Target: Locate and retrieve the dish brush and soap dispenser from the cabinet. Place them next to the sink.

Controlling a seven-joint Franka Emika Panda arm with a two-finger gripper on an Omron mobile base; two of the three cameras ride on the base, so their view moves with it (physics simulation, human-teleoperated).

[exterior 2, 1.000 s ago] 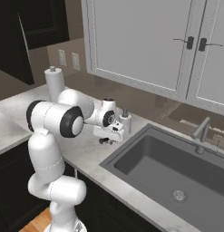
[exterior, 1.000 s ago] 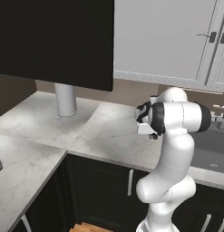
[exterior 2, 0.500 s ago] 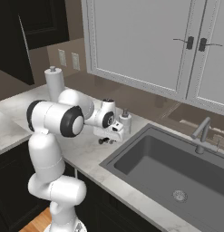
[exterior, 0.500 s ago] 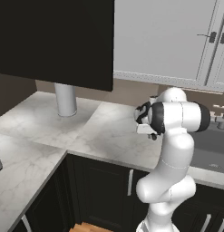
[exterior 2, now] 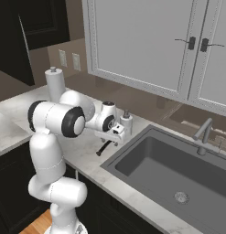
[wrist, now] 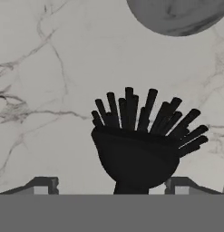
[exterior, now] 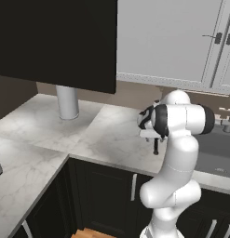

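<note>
Now tool (wrist: 111,183) points down, spread around dish brush (wrist: 140,145).

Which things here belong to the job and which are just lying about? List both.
Job: dish brush between the open gripper fingers; soap dispenser on the counter by the sink; black cabinet.

Lying about: grey cylinder, white-doored cabinets, faucet.

Glossy white rounded arm segments, black joint bands (thick, ring-like), small dark gripper (wrist: 111,185) tips
</note>
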